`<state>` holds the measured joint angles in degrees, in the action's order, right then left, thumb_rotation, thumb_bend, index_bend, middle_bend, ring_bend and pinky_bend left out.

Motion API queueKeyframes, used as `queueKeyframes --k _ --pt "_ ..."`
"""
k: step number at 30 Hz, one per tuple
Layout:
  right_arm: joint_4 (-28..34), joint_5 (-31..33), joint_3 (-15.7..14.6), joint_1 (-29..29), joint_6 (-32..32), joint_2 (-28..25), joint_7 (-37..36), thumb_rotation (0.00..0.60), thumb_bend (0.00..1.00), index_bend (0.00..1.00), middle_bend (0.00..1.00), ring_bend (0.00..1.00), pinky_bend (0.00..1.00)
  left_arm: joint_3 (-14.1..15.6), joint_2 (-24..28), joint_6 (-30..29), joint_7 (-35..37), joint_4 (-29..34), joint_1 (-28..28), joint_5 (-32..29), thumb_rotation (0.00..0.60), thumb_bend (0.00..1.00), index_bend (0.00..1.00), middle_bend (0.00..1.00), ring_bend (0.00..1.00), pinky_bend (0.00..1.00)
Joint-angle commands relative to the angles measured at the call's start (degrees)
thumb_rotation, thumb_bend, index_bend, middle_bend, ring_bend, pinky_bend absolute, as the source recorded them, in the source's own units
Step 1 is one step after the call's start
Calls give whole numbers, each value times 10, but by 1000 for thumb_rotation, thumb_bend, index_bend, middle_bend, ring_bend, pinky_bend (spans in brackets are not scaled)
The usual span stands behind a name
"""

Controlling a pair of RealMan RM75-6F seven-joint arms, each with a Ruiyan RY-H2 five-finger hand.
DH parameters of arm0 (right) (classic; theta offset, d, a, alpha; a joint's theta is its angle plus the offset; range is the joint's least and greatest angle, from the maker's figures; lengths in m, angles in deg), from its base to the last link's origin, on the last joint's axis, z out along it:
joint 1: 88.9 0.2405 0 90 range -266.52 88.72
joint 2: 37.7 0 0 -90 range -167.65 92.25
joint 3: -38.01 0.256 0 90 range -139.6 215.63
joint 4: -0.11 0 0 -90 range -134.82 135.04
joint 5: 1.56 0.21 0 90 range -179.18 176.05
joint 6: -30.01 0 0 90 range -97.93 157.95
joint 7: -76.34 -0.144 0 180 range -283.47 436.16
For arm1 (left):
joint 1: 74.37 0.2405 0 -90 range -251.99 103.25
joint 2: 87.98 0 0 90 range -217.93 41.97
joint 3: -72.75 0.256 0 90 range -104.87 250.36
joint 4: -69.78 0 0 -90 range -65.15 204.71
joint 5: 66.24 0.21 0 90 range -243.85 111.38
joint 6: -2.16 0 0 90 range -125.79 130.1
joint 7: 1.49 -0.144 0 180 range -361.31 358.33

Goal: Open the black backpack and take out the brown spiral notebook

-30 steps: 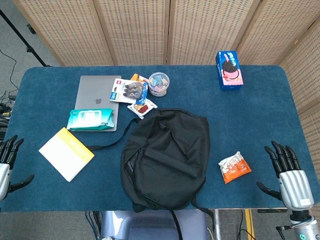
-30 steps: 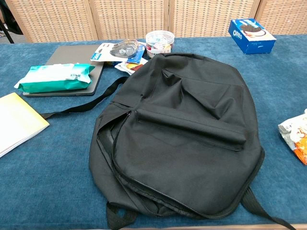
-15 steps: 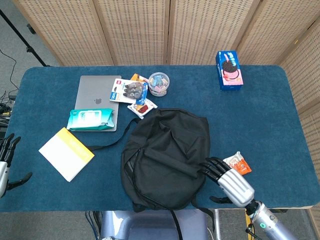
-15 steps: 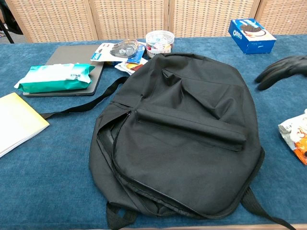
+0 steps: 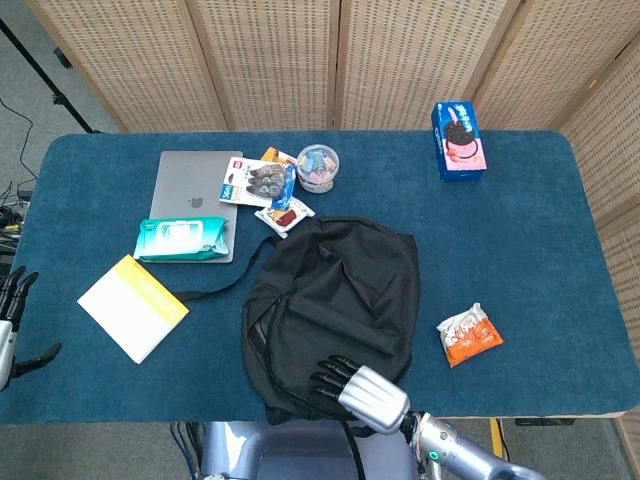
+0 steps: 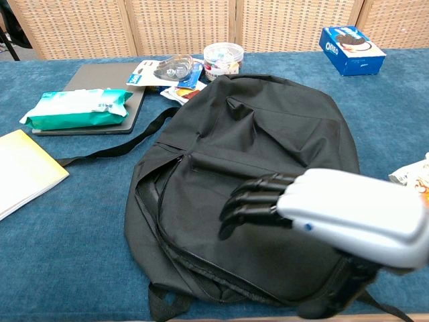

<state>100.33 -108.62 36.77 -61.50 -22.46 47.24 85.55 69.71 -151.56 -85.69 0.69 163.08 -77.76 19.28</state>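
Note:
The black backpack (image 5: 335,310) (image 6: 268,154) lies flat in the middle of the blue table, its zipper running along the left and near edge. My right hand (image 5: 355,386) (image 6: 322,215) hovers over the backpack's near end, fingers (image 6: 251,201) extended leftward and apart, holding nothing. My left hand (image 5: 10,320) stays at the table's left edge, fingers apart and empty. No brown spiral notebook shows in either view.
A yellow-edged white pad (image 5: 132,306), a teal wipes pack (image 5: 182,239) on a grey laptop (image 5: 190,190), small packets (image 5: 262,182) and a round tub (image 5: 317,167) lie to the left and behind. An Oreo box (image 5: 458,139) stands far right; an orange snack bag (image 5: 470,334) lies near right.
My right hand has swept left from the table's right edge, past the snack bag, to above the backpack's near end. The left hand has barely moved.

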Motion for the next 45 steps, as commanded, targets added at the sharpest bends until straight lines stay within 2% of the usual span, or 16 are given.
queueKeyframes --k 1,18,22,27,31,34,40,45 --pt "-12 13 5 10 10 26 24 600 0 230 188 112 115 0 1 0 2 0 0 -1 600 162 40 0 0 39" --pt "-75 33 11 35 -4 114 69 600 6 230 188 112 142 -3 1 0 6 -2 0 -3 600 164 40 0 0 38" --pt "-84 39 8 37 -7 123 78 600 64 230 188 119 165 -3 1 1 6 -2 0 -4 600 166 39 0 0 38" --pt "-95 43 7 39 -16 131 86 600 222 231 190 150 200 -4 1 1 6 -3 0 -3 600 166 40 0 0 38" --pt "-104 41 5 41 -29 134 91 600 252 233 211 182 234 -4 1 1 6 -3 0 -4 600 166 39 0 0 38" --pt "-110 42 4 40 -37 136 96 600 272 252 247 229 281 -3 0 3 5 -3 0 -3 600 166 40 0 0 38" --pt "-129 35 1 39 -63 147 97 600 360 325 363 361 441 -3 0 2 5 -3 0 -4 600 166 39 0 0 38" --pt "-142 32 2 39 -85 156 80 600 428 373 435 423 465 -3 0 3 5 -3 0 -3 600 166 39 0 0 38"
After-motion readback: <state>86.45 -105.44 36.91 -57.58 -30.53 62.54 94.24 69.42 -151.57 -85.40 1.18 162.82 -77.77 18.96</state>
